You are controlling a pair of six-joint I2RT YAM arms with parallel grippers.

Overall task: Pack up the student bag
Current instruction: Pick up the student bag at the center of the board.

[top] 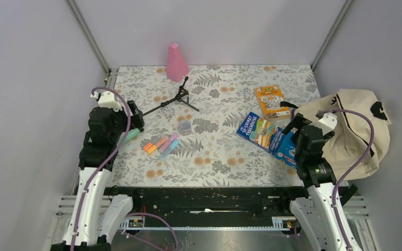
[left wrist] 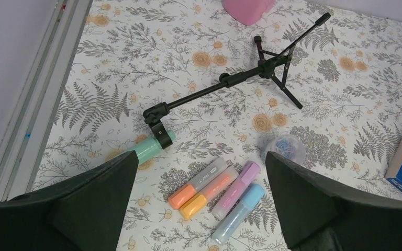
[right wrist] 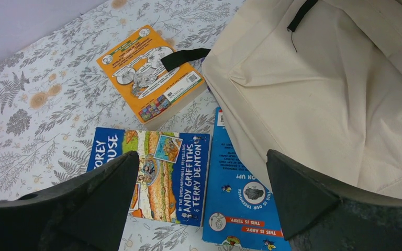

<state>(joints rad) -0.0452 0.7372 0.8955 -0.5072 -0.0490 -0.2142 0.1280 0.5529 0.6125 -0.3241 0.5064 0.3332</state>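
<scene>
Two end effectors are being held spread wide: left end effector (left wrist: 201, 157) above markers (left wrist: 220, 196), right end effector (right wrist: 201, 154) beside the student bag (right wrist: 345, 94), which is being supported at the bench (top: 225, 157) right edge.

Top external sits high behind both arm bases, looking down over the whole floral table (top: 214, 172). Left wrist is close and faces down: highlighters (left wrist: 217, 196) just ahead of the left gripper (left wrist: 200, 157) (top view shares them). Right wrist is equally close: blue books (right wrist: 157, 172) ahead of the right gripper (right wrist: 201, 156), student bag (right wrist: 345, 94) to its right.
</scene>
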